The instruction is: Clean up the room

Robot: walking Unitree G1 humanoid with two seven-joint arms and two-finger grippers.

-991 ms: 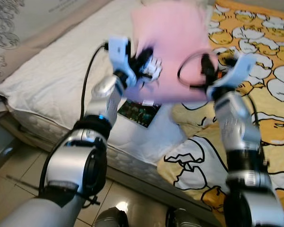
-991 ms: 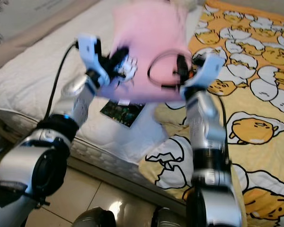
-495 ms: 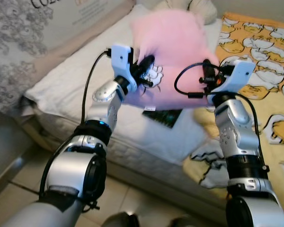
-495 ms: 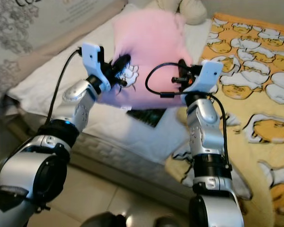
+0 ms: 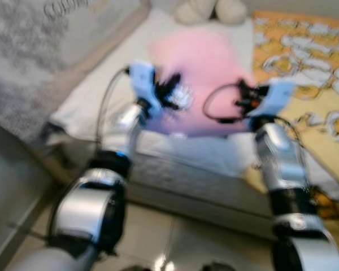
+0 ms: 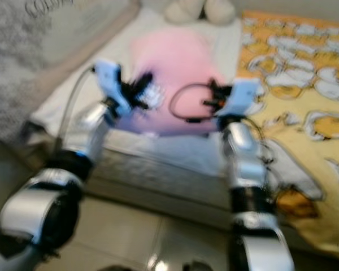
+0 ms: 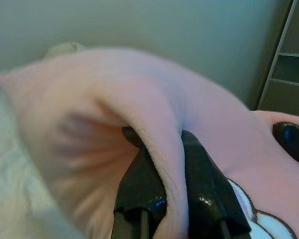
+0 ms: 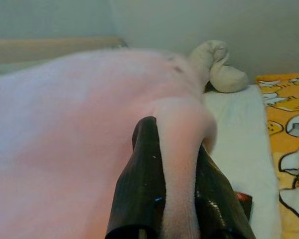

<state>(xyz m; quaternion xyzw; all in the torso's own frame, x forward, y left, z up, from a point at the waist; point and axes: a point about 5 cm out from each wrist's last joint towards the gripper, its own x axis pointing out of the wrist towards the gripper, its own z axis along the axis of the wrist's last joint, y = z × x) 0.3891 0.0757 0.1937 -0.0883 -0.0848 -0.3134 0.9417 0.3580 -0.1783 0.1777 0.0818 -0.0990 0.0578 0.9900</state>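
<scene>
A fluffy pink pillow (image 5: 200, 73) hangs over the white bed (image 5: 101, 96), held up between both arms. My left gripper (image 5: 170, 96) is shut on its left edge; in the left wrist view the two black fingers (image 7: 139, 184) pinch a fold of pink fleece (image 7: 164, 149). My right gripper (image 5: 244, 103) is shut on the pillow's right edge, and the right wrist view has its fingers (image 8: 142, 184) clamped on a pink fold (image 8: 179, 164). The eye views are blurred.
A yellow blanket with egg cartoons (image 5: 305, 68) covers the bed's right side. A cream plush toy (image 5: 206, 10) lies at the head of the bed. A grey patterned surface (image 5: 22, 62) stands at the left, with tiled floor (image 5: 175, 237) below.
The whole picture has shifted and blurred, so the camera moved: the bed sits further away and the floor shows more. Both grippers still hold the pink pillow.
</scene>
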